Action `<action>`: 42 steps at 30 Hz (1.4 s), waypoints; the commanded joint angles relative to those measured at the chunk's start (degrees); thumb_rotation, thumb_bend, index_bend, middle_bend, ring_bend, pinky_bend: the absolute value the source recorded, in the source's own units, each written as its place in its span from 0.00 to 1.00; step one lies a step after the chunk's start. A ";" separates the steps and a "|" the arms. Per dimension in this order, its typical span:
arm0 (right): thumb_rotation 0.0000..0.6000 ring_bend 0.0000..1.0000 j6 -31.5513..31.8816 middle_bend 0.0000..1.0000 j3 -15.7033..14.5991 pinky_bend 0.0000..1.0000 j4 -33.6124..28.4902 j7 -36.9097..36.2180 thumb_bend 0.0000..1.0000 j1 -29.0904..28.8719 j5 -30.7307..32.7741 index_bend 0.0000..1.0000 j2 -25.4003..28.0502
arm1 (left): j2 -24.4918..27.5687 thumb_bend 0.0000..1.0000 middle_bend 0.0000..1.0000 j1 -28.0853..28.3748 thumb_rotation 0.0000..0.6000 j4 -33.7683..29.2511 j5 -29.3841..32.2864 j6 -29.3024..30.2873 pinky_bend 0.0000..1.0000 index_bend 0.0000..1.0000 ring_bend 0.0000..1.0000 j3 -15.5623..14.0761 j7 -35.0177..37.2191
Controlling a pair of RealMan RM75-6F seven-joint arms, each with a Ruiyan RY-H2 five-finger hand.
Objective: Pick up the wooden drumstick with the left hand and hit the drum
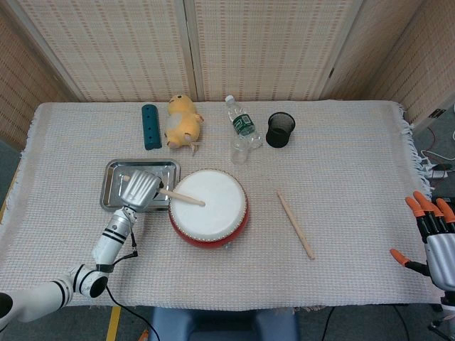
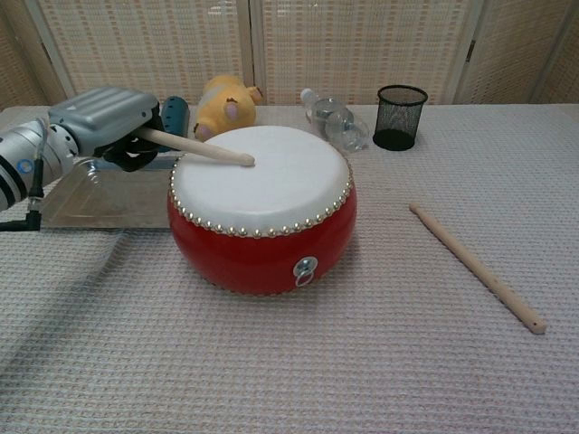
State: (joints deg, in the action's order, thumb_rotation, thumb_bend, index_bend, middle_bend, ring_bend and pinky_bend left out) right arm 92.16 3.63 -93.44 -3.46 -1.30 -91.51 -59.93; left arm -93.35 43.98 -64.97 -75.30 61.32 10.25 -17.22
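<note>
We had the left hand wrapped around the drumstick, tip angled down onto the white drum skin, apparently touching near its centre. Main risk as we judged it: a swing drifting left could clip the studded edge or push the drum sideways. The hand hung over the metal tray; dropping lower could knock it. The right hand sat off the table's right edge, fingers spread, holding nothing. A second stick lay unused right of the drum.
</note>
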 commanded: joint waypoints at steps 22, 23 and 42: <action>1.00 0.00 -0.45 0.00 0.08 0.00 0.20 -0.12 0.06 -0.16 0.38 0.00 -0.18 | -0.46 0.75 1.00 -0.20 1.00 -0.55 0.48 1.65 1.00 1.00 1.00 0.93 1.87; 1.00 0.00 -0.46 0.00 0.09 0.00 0.22 -0.13 0.06 -0.17 0.39 0.00 -0.19 | -0.26 0.75 1.00 -0.37 1.00 -1.00 0.78 1.93 1.00 1.00 1.00 1.45 2.89; 1.00 0.00 -0.75 0.00 0.06 0.00 0.05 0.06 0.06 -0.35 0.40 0.00 -0.16 | -1.26 0.75 1.00 -0.17 1.00 2.55 -2.22 2.70 1.00 1.00 1.00 -1.51 -1.45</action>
State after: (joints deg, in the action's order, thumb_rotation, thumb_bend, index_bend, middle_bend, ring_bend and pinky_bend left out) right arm 91.39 3.70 -93.37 -3.40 -1.66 -91.10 -60.11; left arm -92.57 43.10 -67.66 -73.14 61.77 11.89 -12.78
